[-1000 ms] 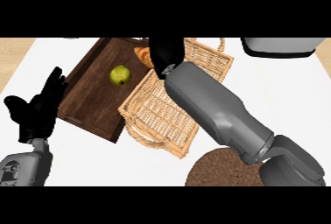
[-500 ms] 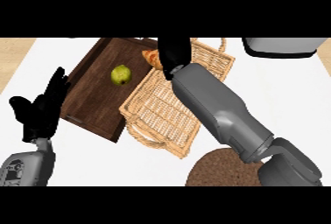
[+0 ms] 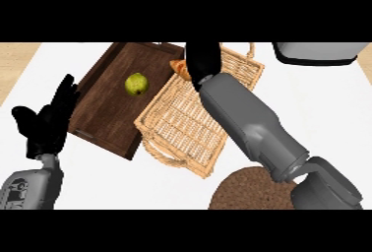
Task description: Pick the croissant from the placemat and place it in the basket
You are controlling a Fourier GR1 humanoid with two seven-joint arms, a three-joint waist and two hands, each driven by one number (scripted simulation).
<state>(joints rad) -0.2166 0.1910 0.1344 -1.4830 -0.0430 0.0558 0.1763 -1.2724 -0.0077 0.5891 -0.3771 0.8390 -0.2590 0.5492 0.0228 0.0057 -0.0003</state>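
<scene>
While the white counter (image 3: 102, 182) fills most of the head view, a grey right forearm (image 3: 251, 128) crosses it from the lower right up toward the top middle. Its black right hand (image 3: 202, 61) sits over the upper left part of the basket (image 3: 189, 125), fingers curled down around the croissant (image 3: 179, 69); only an orange-brown edge of the pastry shows at the hand's left side, just over the basket's left rim and beside the tray's upper right corner. Whether the croissant touches the weave cannot be told.

The basket is a pale wicker rectangle lying tilted, with a loop handle at its lower left end and another at its upper right. Its left edge overlaps the dark wooden tray (image 3: 109, 106), which lies tilted the same way to the left. A green pear (image 3: 135, 83) rests inside the tray, apart from its walls.

At the left edge, the left hand (image 3: 47, 125) stands open, fingers up, resting just beside the tray's lower left side.

A round brown placemat (image 3: 243, 192) shows at the lower right, partly hidden by the right arm. A grey appliance (image 3: 320, 51) sits at the top right corner.
</scene>
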